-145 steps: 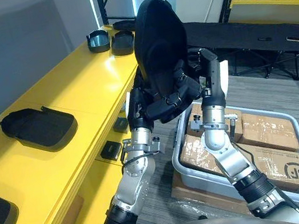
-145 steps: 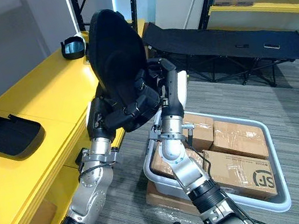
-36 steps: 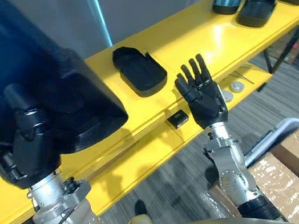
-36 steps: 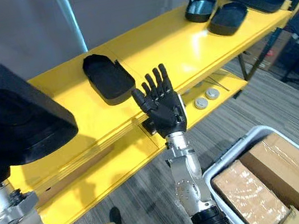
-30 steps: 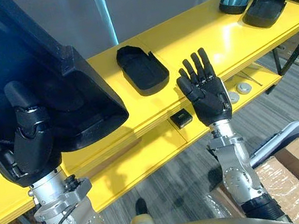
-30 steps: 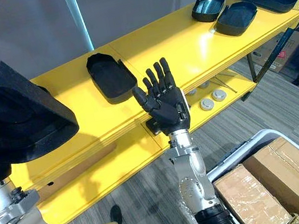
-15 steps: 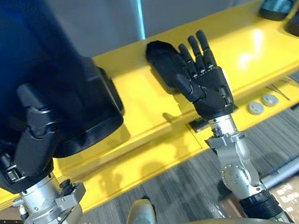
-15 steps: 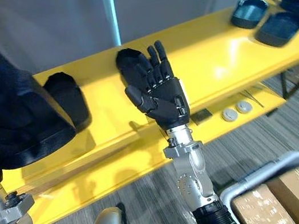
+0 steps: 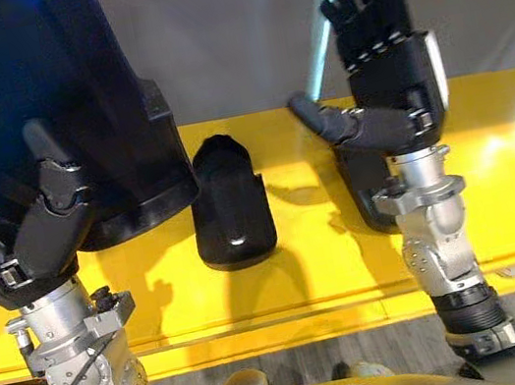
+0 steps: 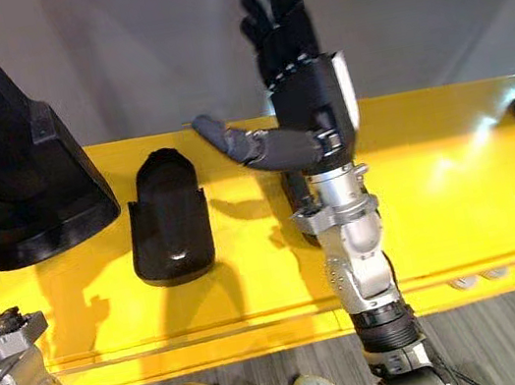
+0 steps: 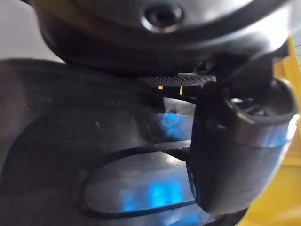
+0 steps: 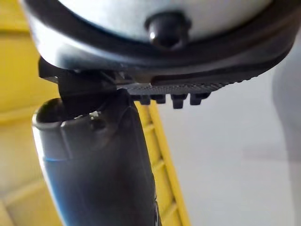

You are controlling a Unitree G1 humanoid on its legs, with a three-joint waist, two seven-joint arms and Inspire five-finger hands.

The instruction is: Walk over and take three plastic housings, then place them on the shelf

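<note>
The left hand curls its fingers round a housing above the shelf. A second housing lies at its 4 o'clock. The right hand has its fingers spread.

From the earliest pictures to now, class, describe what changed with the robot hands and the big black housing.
The right robot hand let go of the large black plastic housing and rose, open, fingers up. The left robot hand alone keeps gripping it. The view swung toward the yellow shelf; the smaller black housing on it lies unmoved.

Matt plastic housing, glossy shelf
</note>
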